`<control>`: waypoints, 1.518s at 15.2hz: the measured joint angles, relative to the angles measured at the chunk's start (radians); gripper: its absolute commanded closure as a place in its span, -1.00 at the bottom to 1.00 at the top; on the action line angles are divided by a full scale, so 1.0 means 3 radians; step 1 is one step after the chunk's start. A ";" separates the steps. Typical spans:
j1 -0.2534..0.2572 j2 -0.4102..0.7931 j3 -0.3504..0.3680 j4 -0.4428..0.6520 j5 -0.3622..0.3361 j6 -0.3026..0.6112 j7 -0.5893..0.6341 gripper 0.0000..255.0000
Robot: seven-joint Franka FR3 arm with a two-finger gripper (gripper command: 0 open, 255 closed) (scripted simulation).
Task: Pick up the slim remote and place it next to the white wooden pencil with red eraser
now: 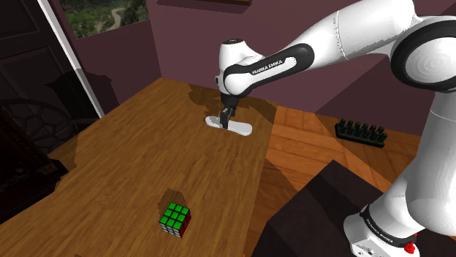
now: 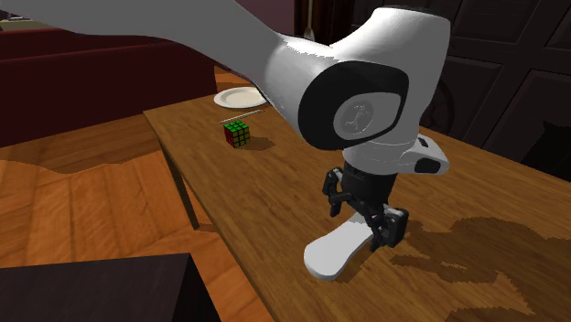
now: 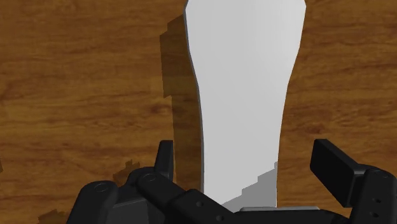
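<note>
Firstly, the shoulder view: the white arm reaches up and left over the wooden tabletop [image 1: 139,150], and the black pincer [image 1: 226,115] points down onto the slim white remote [image 1: 240,128], which lies flat near the tabletop's far edge. A colour cube [image 1: 175,219], green face up, sits well apart from it, nearer the camera.

Next, the second exterior view: the pincer [image 2: 368,220] stands upright over the remote [image 2: 331,253], its fingers down at either side of the body. Far behind, the cube [image 2: 238,134] sits near a white plate [image 2: 240,97], with a thin pale stick [image 2: 245,113] between them.

Lastly, the wrist view: the remote [image 3: 245,95] runs lengthwise away from the pincer [image 3: 248,167]. Both fingers [image 3: 334,168] stand wide apart with wood showing between each and the remote, so nothing is gripped.
</note>
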 measured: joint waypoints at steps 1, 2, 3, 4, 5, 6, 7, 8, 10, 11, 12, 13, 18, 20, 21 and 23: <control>0.0002 0.0025 -0.0002 -0.0015 -0.0005 0.0040 0.0005 -1.00; 0.0003 0.0045 -0.0003 -0.0019 -0.0008 0.0063 0.0007 -1.00; 0.0005 0.0051 -0.0003 -0.0033 -0.0010 0.0084 0.0012 -1.00; 0.0005 0.0055 -0.0003 -0.0040 -0.0011 0.0095 0.0012 -1.00; 0.0006 0.0059 -0.0003 -0.0041 -0.0012 0.0100 0.0013 -1.00; 0.0006 0.0061 -0.0003 -0.0042 -0.0013 0.0103 0.0013 -1.00; 0.0006 0.0062 -0.0003 -0.0042 -0.0013 0.0104 0.0014 -1.00; 0.0006 0.0062 -0.0003 -0.0043 -0.0013 0.0105 0.0014 -1.00; 0.0006 0.0061 -0.0004 -0.0042 -0.0013 0.0106 0.0014 1.00; 0.0006 0.0062 -0.0004 -0.0043 -0.0013 0.0106 0.0014 1.00; 0.0006 0.0062 -0.0004 -0.0043 -0.0013 0.0106 0.0014 1.00; 0.0006 0.0062 -0.0004 -0.0044 -0.0013 0.0105 0.0014 1.00; 0.0006 0.0063 -0.0004 -0.0044 -0.0013 0.0105 0.0014 1.00; 0.0005 0.0049 -0.0003 -0.0045 -0.0011 0.0092 0.0012 1.00; 0.0006 0.0033 -0.0001 -0.0029 -0.0007 0.0061 0.0011 1.00; 0.0004 -0.0004 0.0002 0.0002 0.0000 -0.0006 0.0005 1.00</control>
